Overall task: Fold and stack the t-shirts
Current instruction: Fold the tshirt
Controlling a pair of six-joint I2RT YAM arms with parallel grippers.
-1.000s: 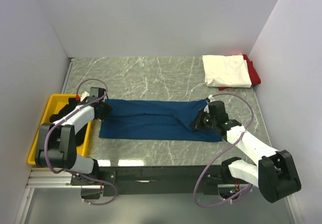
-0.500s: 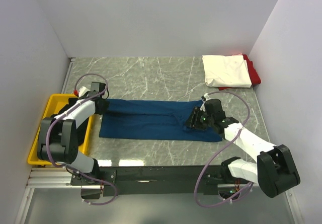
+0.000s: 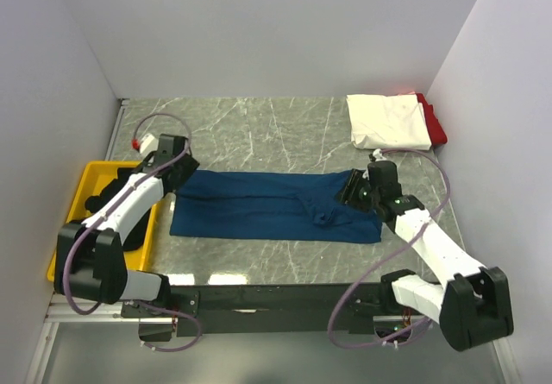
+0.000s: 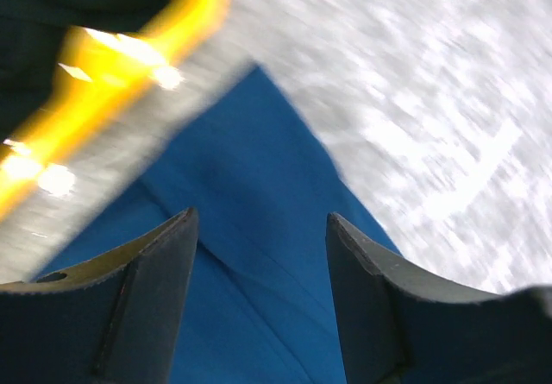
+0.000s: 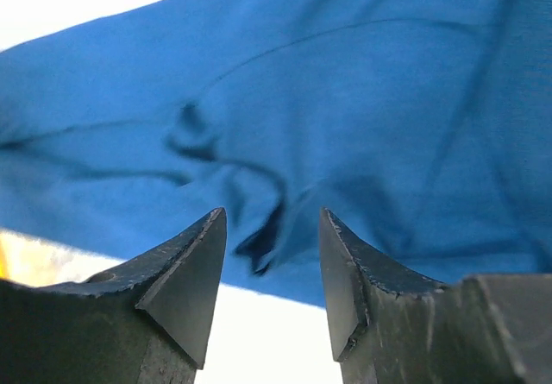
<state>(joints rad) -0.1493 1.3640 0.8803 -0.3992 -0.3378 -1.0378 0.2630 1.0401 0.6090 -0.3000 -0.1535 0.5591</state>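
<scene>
Robot looks mid-fold on the navy tee (image 3: 272, 204), a long band across the middle of the table, while the white tee (image 3: 388, 121) lies on the red tee (image 3: 435, 125) in the far right corner. The left gripper (image 3: 177, 179) and right gripper (image 3: 353, 190) hang over its ends, fingers apart, nothing pinched (small pucker under the right one). Next it probably needs to grab one end and carry it across.

Yellow tray (image 3: 97, 174) at left, grey marble table (image 3: 259, 134)

Red t-shirt (image 3: 438, 129) mostly hidden under white t-shirt (image 3: 388, 122), yellow tray (image 4: 121, 56) blurred, perhaps holding dark cloth (image 4: 52, 13).
</scene>
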